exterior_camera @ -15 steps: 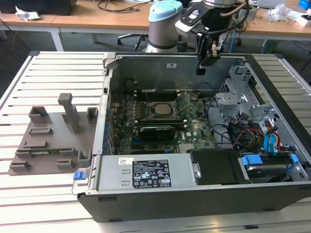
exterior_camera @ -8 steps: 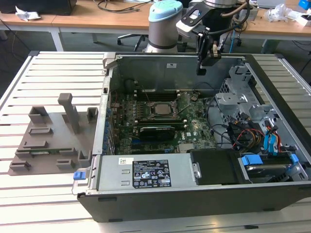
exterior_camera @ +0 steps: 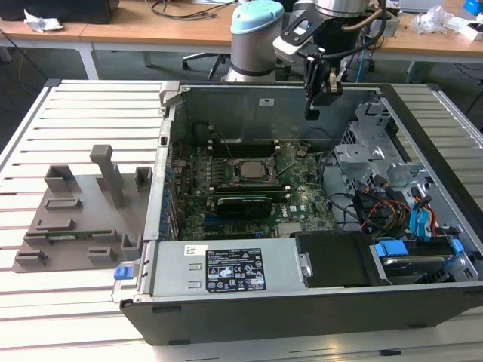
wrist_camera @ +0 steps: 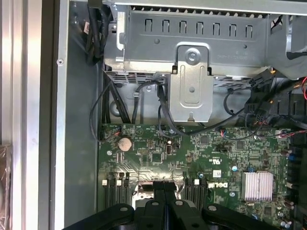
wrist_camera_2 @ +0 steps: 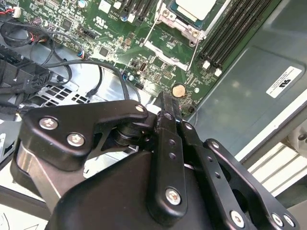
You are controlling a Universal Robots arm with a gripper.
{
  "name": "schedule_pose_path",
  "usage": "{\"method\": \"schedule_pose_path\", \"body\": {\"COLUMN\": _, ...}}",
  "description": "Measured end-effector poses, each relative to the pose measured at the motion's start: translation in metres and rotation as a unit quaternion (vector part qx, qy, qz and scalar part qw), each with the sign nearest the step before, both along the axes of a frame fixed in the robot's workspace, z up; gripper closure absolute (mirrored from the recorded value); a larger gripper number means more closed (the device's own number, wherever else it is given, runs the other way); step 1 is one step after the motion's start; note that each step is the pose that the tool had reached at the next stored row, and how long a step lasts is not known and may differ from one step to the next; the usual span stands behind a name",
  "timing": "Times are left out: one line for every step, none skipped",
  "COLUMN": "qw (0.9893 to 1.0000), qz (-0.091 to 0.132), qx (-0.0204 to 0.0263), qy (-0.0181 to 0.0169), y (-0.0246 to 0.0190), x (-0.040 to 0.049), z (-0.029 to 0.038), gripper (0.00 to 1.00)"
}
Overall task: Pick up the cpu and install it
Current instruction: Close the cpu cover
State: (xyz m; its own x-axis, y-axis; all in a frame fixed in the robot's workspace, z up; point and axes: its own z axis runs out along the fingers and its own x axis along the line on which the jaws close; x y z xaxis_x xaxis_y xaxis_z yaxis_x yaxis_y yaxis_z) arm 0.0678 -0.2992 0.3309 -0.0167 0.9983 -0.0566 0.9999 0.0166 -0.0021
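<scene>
The cpu (exterior_camera: 247, 167), a small square chip with a silvery top, lies in its socket in the middle of the green motherboard (exterior_camera: 302, 197) inside the open computer case (exterior_camera: 302, 309). In the second wrist view the cpu (wrist_camera_2: 194, 7) sits in the socket with a thin wire lever standing up beside it. My black gripper (exterior_camera: 312, 113) hangs above the board near the case's far wall, up and toward the exterior view's right of the cpu. Its fingers are pressed together with nothing between them in both wrist views (wrist_camera_2: 165, 98) (wrist_camera: 164, 184).
A grey plastic tray with upright posts (exterior_camera: 83, 211) lies on the slatted table at the exterior view's left. A metal drive cage (exterior_camera: 370, 154), loose cables (exterior_camera: 377, 207) and the power supply (exterior_camera: 226, 268) crowd the case. A coin battery (wrist_camera: 124, 143) lies below the gripper.
</scene>
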Motion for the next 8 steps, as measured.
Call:
{"method": "schedule_pose_path", "body": {"qw": 1.0, "qz": 0.0, "qx": 0.0, "qy": 0.0, "y": -0.0001, "x": 0.0, "z": -0.0004, "gripper": 0.89}}
{"method": "schedule_pose_path", "body": {"qw": 1.0, "qz": 0.0, "qx": 0.0, "qy": 0.0, "y": -0.0003, "x": 0.0, "z": -0.0014, "gripper": 0.89}}
{"method": "schedule_pose_path", "body": {"qw": 1.0, "qz": 0.0, "qx": 0.0, "qy": 0.0, "y": -0.0004, "x": 0.0, "z": -0.0021, "gripper": 0.89}}
{"method": "schedule_pose_path", "body": {"qw": 1.0, "qz": 0.0, "qx": 0.0, "qy": 0.0, "y": -0.0005, "x": 0.0, "z": -0.0031, "gripper": 0.89}}
{"method": "schedule_pose_path", "body": {"qw": 1.0, "qz": 0.0, "qx": 0.0, "qy": 0.0, "y": -0.0005, "x": 0.0, "z": -0.0039, "gripper": 0.89}}
{"method": "schedule_pose_path", "body": {"qw": 1.0, "qz": 0.0, "qx": 0.0, "qy": 0.0, "y": -0.0005, "x": 0.0, "z": -0.0047, "gripper": 0.89}}
{"method": "schedule_pose_path", "body": {"qw": 1.0, "qz": 0.0, "qx": 0.0, "qy": 0.0, "y": -0.0005, "x": 0.0, "z": -0.0051, "gripper": 0.89}}
{"method": "schedule_pose_path", "body": {"qw": 1.0, "qz": 0.0, "qx": 0.0, "qy": 0.0, "y": -0.0005, "x": 0.0, "z": -0.0055, "gripper": 0.89}}
